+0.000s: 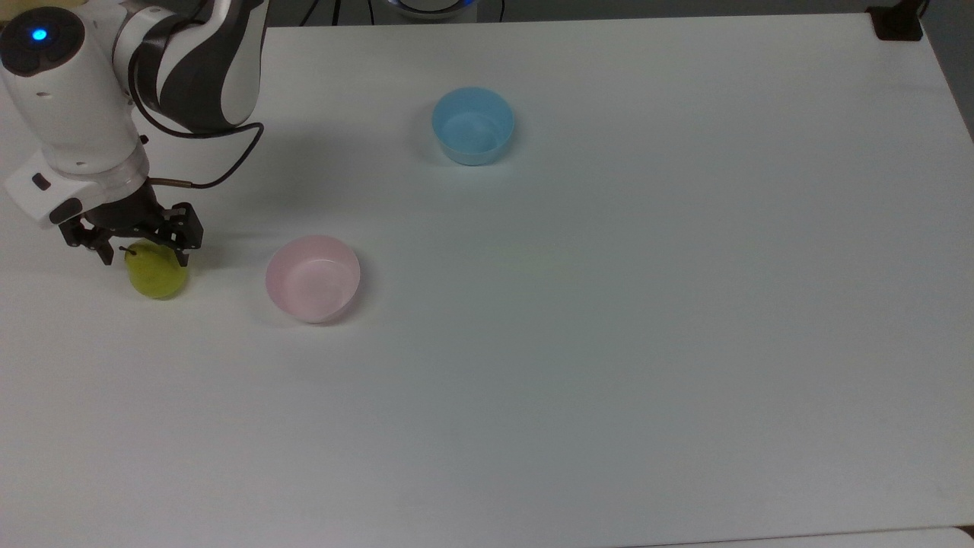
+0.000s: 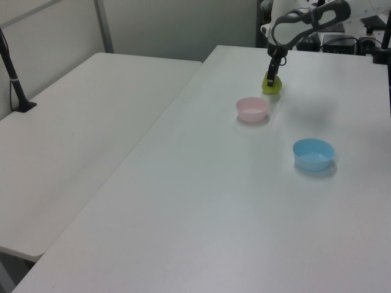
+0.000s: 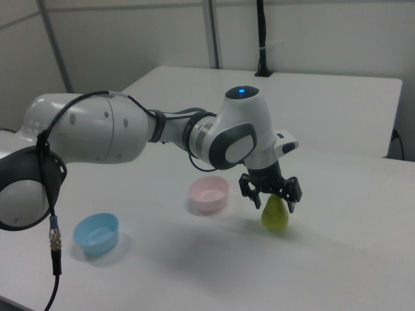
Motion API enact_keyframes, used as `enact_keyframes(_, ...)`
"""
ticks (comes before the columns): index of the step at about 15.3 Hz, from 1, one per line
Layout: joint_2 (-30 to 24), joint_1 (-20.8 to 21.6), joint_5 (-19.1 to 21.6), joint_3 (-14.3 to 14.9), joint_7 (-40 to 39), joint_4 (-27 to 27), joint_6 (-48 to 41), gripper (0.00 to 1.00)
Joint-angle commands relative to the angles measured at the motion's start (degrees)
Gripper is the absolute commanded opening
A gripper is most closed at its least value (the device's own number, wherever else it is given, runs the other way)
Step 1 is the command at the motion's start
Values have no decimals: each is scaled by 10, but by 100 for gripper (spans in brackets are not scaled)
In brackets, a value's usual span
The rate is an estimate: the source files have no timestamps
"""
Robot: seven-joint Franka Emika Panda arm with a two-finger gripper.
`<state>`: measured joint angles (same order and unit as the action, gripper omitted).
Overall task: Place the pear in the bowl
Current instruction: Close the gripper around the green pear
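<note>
One pear point(image 1: 157, 278) stands on the white desk point(image 1: 609, 342) at the top view's left, with two bowls: a pink bowl point(image 1: 313, 278) just right of it and a blue bowl point(image 1: 472, 125) farther off. The single claw point(image 1: 141, 256) is spread, its fingers straddling the pear's upper part.

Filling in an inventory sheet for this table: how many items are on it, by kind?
Bowls: 2, pink bowl and blue bowl
Pears: 1, pear, with the end effector open around its top
Total: 3
</note>
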<state>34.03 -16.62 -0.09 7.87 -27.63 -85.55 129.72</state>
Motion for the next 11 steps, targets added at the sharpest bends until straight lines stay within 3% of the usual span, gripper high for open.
enact_keyframes(1,2,6,3,3,-1,-13,24,27)
enact_keyframes(2,2,7,1,3,-2,-16,25,10)
enact_keyframes(3,2,8,0,2,-1,-16,26,0)
enact_keyframes(7,-12,8,-1,1,1,-14,10,0)
enact_keyframes(11,-60,14,3,-4,6,17,-109,0)
